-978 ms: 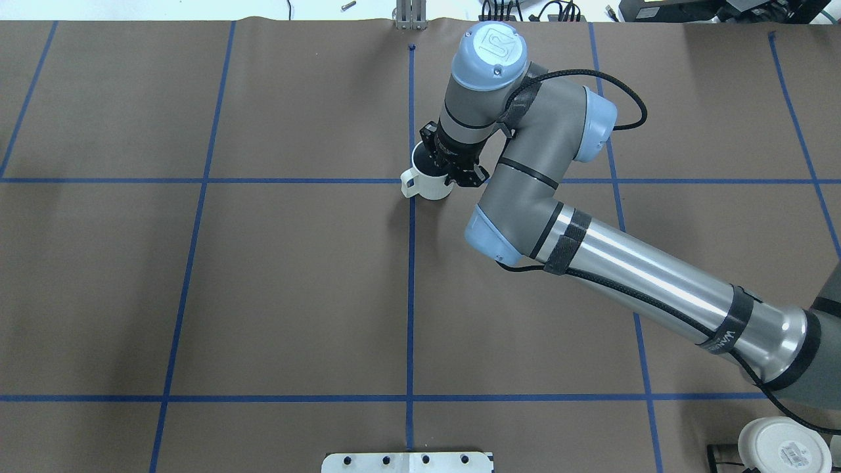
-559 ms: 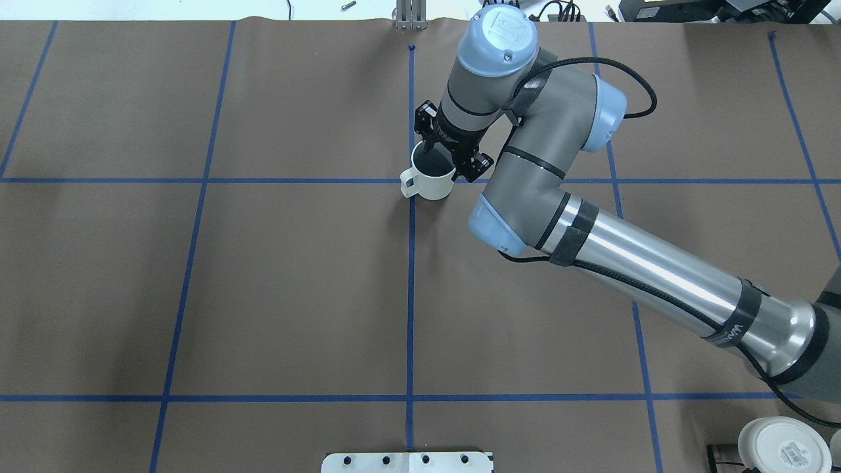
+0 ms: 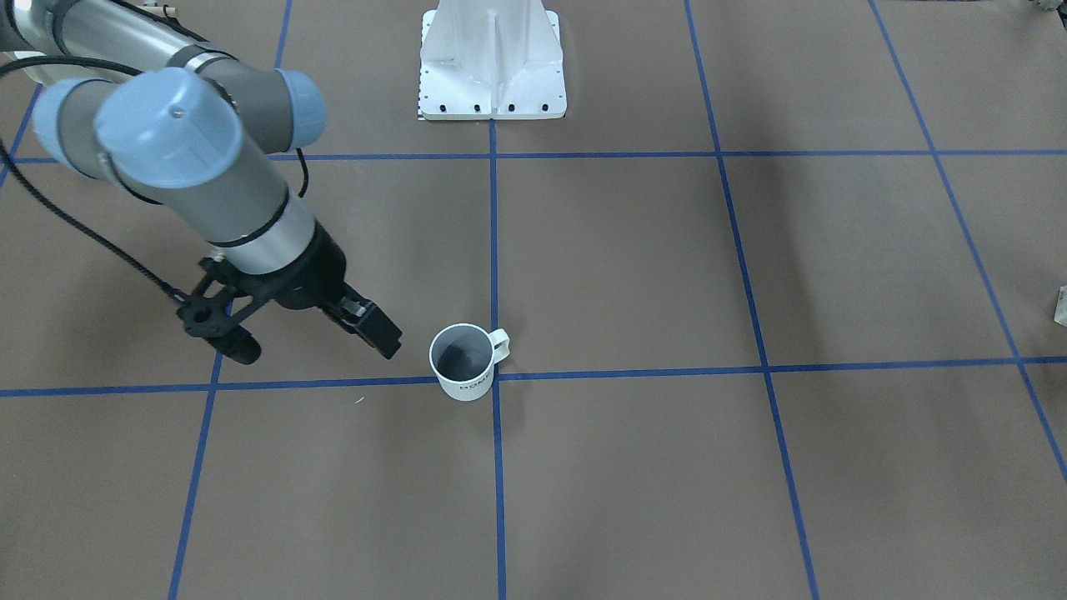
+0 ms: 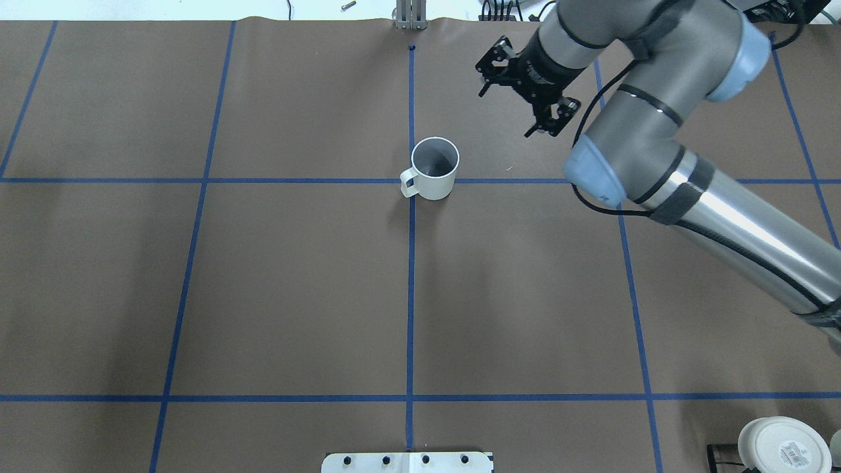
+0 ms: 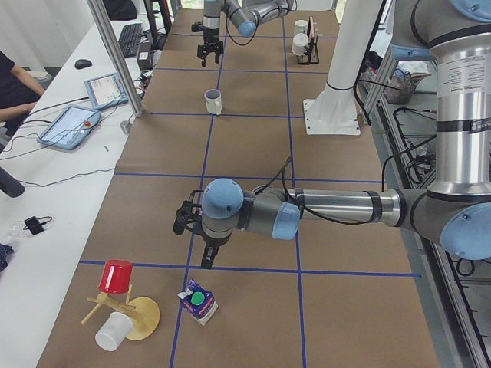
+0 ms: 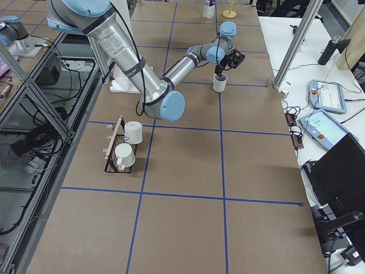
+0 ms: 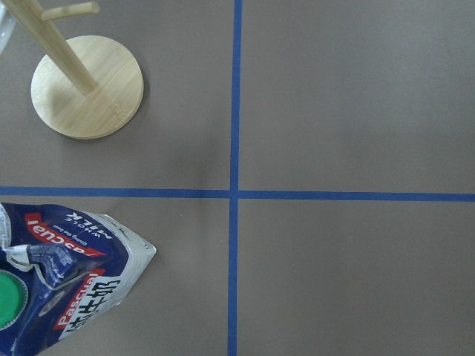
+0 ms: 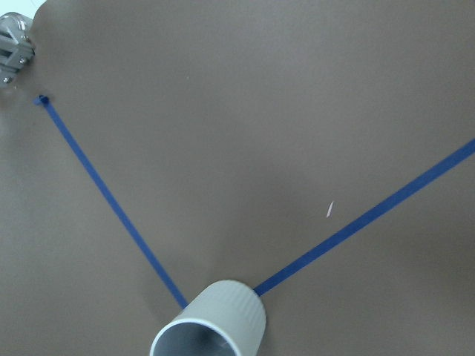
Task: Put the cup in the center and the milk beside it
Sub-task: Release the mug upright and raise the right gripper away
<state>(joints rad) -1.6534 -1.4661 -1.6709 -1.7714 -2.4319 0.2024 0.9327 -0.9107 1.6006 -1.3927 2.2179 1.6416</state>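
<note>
The cup (image 4: 433, 171), a small white mug with a dark inside, stands upright on the center (image 4: 411, 186), the crossing of two blue tape lines; it also shows in the front view (image 3: 461, 363) and the right wrist view (image 8: 211, 328). My right gripper (image 4: 506, 112) is open and empty, raised, apart from the cup, on its far right; in the front view (image 3: 317, 350) it is left of the cup. The milk (image 5: 199, 300) stands at the table's left end, below my left gripper (image 5: 197, 244); I cannot tell whether that gripper is open. The carton shows in the left wrist view (image 7: 67, 285).
A wooden mug tree (image 5: 126, 310) with a red cup (image 5: 116, 276) and a white cup (image 5: 113, 331) stands beside the milk. A rack with two white mugs (image 6: 122, 145) is at the right end. The white robot base plate (image 3: 492, 58) is at the near edge.
My right gripper has let go of the cup, opened, and risen away to the far right. The cup stays on the crossing.
</note>
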